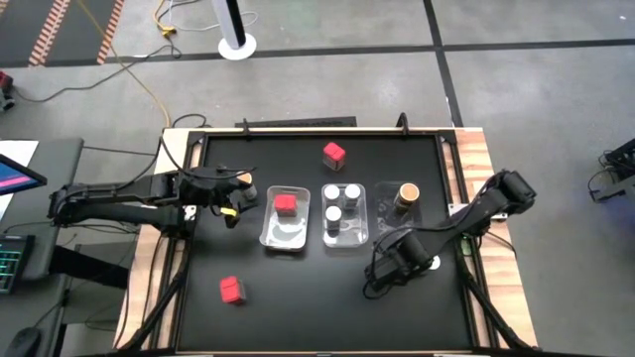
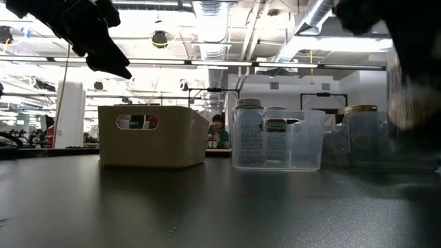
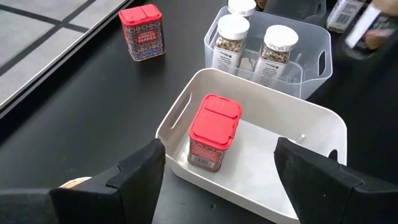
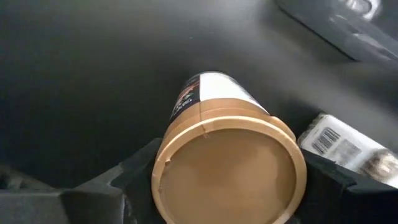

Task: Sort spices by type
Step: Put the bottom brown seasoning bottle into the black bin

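High view first: the right gripper [image 1: 395, 260] sits low at the near right of the table, just near of the right tray [image 1: 384, 220], which holds one tan-lidded jar [image 1: 407, 195]. Right wrist view: its fingers are clamped on another tan-lidded jar [image 4: 227, 165] (tidy grip) — best lift it well clear of the tray wall, then lower beside its twin. Left wrist view: left gripper [image 3: 217, 171] spread wide and empty above the left tray [image 3: 323, 124] holding a red box [image 3: 213, 132]; two red boxes [image 1: 334, 153] wait outside.

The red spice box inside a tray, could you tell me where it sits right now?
In the high view, the red spice box stands upright in the leftmost tray, left of the tray of white-lidded jars, with the left gripper just beside it.
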`<state>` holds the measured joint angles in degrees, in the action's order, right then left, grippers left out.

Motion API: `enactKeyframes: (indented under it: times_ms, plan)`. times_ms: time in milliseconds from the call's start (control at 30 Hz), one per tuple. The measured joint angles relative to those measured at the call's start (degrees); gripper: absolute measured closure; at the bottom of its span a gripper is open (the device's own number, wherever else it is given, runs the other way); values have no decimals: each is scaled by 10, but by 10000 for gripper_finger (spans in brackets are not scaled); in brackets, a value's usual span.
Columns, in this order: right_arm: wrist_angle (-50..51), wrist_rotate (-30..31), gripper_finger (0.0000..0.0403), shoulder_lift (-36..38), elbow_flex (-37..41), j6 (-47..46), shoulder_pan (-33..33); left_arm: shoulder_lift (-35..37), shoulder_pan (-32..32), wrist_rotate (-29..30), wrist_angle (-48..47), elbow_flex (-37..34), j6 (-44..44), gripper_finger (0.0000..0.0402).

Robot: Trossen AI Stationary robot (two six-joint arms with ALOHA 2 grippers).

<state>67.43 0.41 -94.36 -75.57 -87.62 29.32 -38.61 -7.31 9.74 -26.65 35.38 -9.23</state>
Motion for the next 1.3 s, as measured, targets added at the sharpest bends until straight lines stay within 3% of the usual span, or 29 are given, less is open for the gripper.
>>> enactKeyframes:
  times_ms: [233, 567, 733, 933, 1167, 1300]
  plan:
    - [126, 47, 102, 68, -84, 36, 7, 0, 0, 0, 0, 0, -3, 111]
    - [229, 152, 101, 206, -87, 72, 8, 0, 0, 0, 0, 0, -9, 111]
    - [203, 176, 101, 249, -86, 225, -61, 0, 0, 0, 0, 0, -27, 111]
    - [176, 171, 101, 260, -86, 541, -178, 0, 0, 0, 0, 0, -25, 111]
    - [155, 32, 101, 234, -86, 769, -329, 0, 0, 0, 0, 0, -25, 111]
    - [155, 11, 101, 201, -86, 891, -387, 0, 0, 0, 0, 0, -26, 111]
